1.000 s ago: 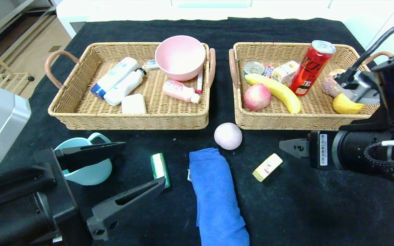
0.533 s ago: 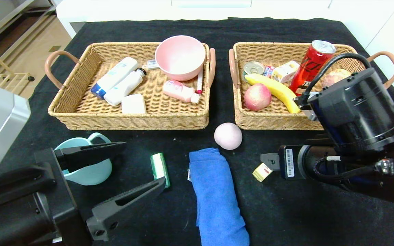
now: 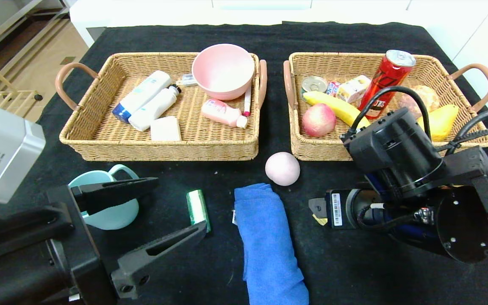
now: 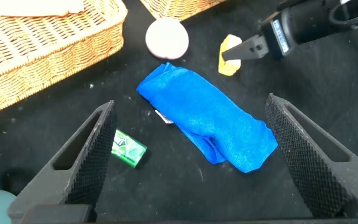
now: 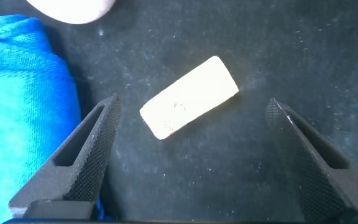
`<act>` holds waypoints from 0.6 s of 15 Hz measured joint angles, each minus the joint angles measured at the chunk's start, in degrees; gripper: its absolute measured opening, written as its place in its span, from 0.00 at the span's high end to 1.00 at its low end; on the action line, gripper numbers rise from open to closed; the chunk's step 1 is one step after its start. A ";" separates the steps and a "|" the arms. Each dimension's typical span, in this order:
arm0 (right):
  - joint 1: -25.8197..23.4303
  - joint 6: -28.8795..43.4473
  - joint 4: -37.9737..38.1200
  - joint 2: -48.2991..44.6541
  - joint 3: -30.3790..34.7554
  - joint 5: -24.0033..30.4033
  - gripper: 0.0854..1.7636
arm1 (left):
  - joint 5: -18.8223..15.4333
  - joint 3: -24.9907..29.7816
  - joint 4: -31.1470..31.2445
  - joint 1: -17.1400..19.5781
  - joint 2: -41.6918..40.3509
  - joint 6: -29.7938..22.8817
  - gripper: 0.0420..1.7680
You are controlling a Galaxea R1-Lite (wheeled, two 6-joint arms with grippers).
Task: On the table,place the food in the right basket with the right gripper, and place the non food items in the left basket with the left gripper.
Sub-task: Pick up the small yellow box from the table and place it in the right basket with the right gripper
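Note:
My right gripper (image 3: 317,208) is open and low over a pale yellow snack bar (image 3: 321,220), which it mostly hides in the head view. In the right wrist view the bar (image 5: 189,98) lies flat on the black cloth between the spread fingers (image 5: 92,155), untouched. My left gripper (image 3: 179,204) is open and empty at the front left, above the table. A blue towel (image 3: 267,241), a green pack (image 3: 197,207), a light-blue cup (image 3: 107,207) and a pale pink ball (image 3: 282,168) lie on the cloth. The left wrist view shows the towel (image 4: 207,118) and the green pack (image 4: 128,148).
The left basket (image 3: 100,142) holds bottles, a pink bowl and a white block. The right basket (image 3: 317,151) holds a banana, a peach, a red can and other food. Both stand behind the loose items. The towel lies close to my right gripper's left side.
My right arm has swung left and down from beside the right basket until its gripper covers the yellow bar. The left arm has barely moved.

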 joint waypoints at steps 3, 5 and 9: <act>0.06 1.38 0.00 1.27 -0.48 -0.74 0.04 | 0.00 0.05 0.00 0.00 0.00 0.02 0.03; -0.11 2.39 0.00 2.15 -0.67 -1.73 0.04 | 0.00 0.05 -0.02 0.00 0.00 0.02 0.03; -0.43 2.61 -0.51 3.75 -1.24 -2.06 0.03 | -0.02 0.00 0.02 0.00 -0.06 0.05 0.03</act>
